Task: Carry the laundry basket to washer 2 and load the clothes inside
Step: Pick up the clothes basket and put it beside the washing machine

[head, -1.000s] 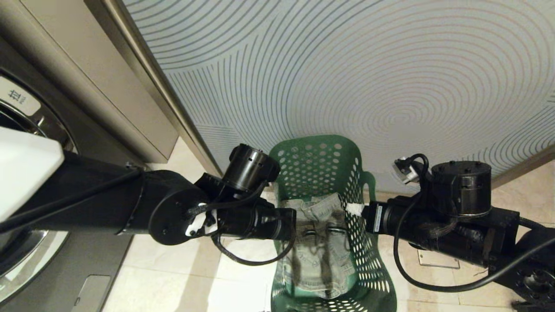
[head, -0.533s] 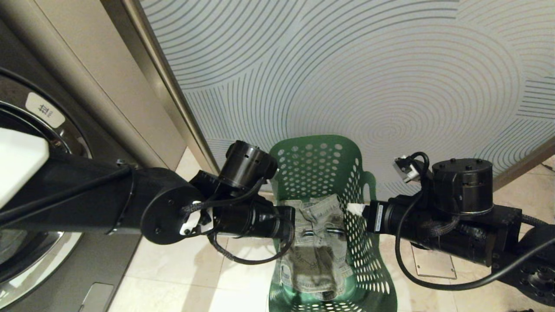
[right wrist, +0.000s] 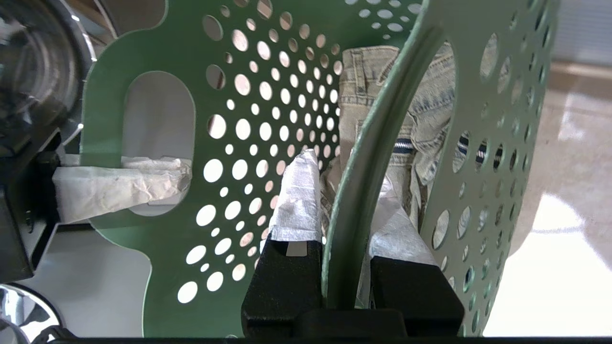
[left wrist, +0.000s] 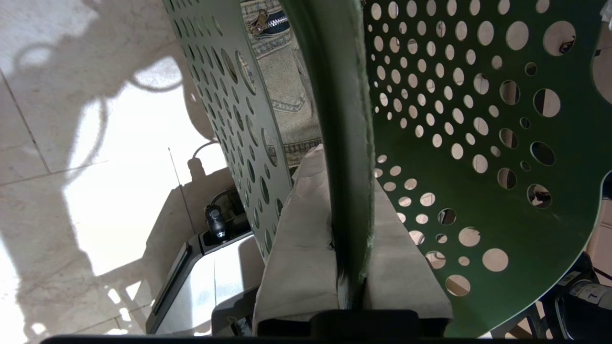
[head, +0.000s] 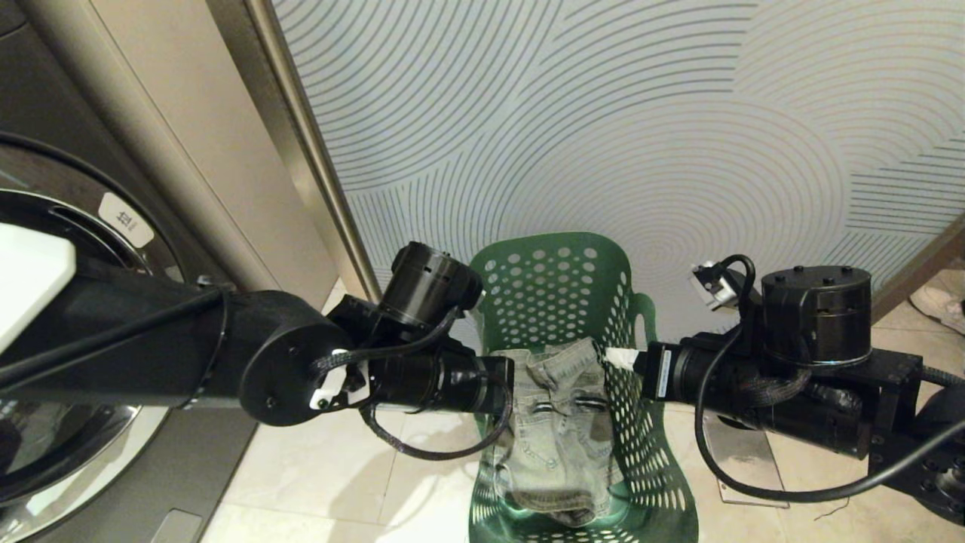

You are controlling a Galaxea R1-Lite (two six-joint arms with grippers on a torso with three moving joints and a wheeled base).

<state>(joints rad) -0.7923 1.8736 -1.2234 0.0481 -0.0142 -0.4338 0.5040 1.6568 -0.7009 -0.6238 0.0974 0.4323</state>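
Basket (head: 558, 302) hanging between my two arms, jeans (head: 562, 434) lying inside it.
My left gripper (left wrist: 351, 210) is clamped on the left rim, my right gripper (right wrist: 346, 191) pinches the right rim. Compared with a second ago, the view has swung: the washer (head: 68, 362) at far left shows more of its door.

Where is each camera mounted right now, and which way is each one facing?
Head view: on the head, looking forward and down at the green basket with jeans inside, patterned wall behind, washer on the left; both arms show.
Left wrist view: behind the left gripper, jaws shut on the basket rim, floor beyond.
Right wrist view: behind the right gripper, jaws shut on the opposite rim; the left gripper's padded finger shows across at the handle slot.
All three share the basket and jeans.
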